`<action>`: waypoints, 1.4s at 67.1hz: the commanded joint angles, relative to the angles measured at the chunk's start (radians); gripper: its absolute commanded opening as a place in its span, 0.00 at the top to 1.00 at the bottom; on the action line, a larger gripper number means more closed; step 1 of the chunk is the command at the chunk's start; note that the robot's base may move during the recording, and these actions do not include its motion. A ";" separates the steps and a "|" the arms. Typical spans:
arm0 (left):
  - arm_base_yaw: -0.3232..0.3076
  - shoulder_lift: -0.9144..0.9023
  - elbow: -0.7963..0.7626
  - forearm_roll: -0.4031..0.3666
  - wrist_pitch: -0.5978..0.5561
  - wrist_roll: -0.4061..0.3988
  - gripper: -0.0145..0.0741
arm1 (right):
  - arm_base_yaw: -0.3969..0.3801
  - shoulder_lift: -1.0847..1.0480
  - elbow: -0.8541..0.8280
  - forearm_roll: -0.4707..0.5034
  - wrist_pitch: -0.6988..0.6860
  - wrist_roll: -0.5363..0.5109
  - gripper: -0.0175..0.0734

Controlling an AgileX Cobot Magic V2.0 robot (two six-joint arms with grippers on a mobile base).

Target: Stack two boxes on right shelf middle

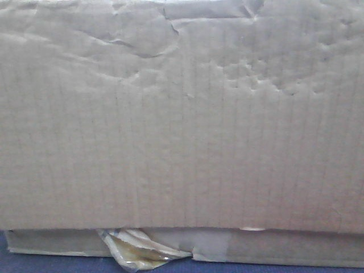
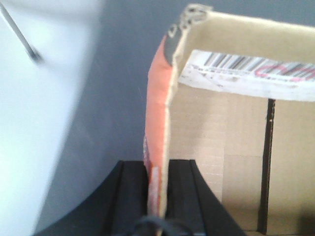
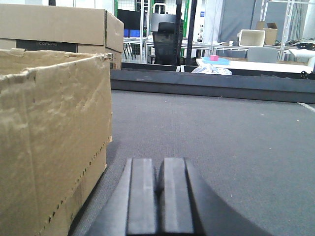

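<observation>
The large box [image 1: 182, 125] fills the front view with its dented, wrinkled face. It rests on the thin flat box [image 1: 284, 247], whose torn yellowish tape [image 1: 133, 250] peels at the bottom. My left gripper [image 2: 157, 166] is shut on the upright side wall [image 2: 160, 108] of an open cardboard box, with one black finger [image 2: 132, 191] on each side. A barcode label [image 2: 246, 73] lies inside that box. My right gripper [image 3: 158, 164] is shut on nothing, low over grey carpet, just right of a wrinkled open box [image 3: 49, 137]. The shelf is out of view.
Grey carpet [image 3: 221, 132] stretches ahead of the right gripper to a dark raised ledge [image 3: 206, 81]. Another closed carton [image 3: 59, 24] stands behind the open box. Tables and a chair [image 3: 165, 39] are far back. A white surface [image 2: 34, 123] lies left of the held wall.
</observation>
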 commanded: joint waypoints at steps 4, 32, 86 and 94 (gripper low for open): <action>-0.031 -0.031 -0.140 -0.086 -0.003 -0.070 0.96 | -0.006 -0.003 -0.001 0.005 -0.017 -0.006 0.99; -0.487 -0.057 -0.308 0.009 -0.003 -0.335 0.96 | -0.006 -0.003 -0.001 0.005 -0.017 -0.006 0.99; -1.039 0.013 -0.020 0.423 -0.003 -0.853 0.96 | -0.006 -0.003 -0.001 0.005 -0.017 -0.006 0.99; -1.060 0.013 0.047 0.423 -0.003 -0.906 0.96 | -0.006 -0.003 -0.001 0.005 -0.017 -0.006 0.99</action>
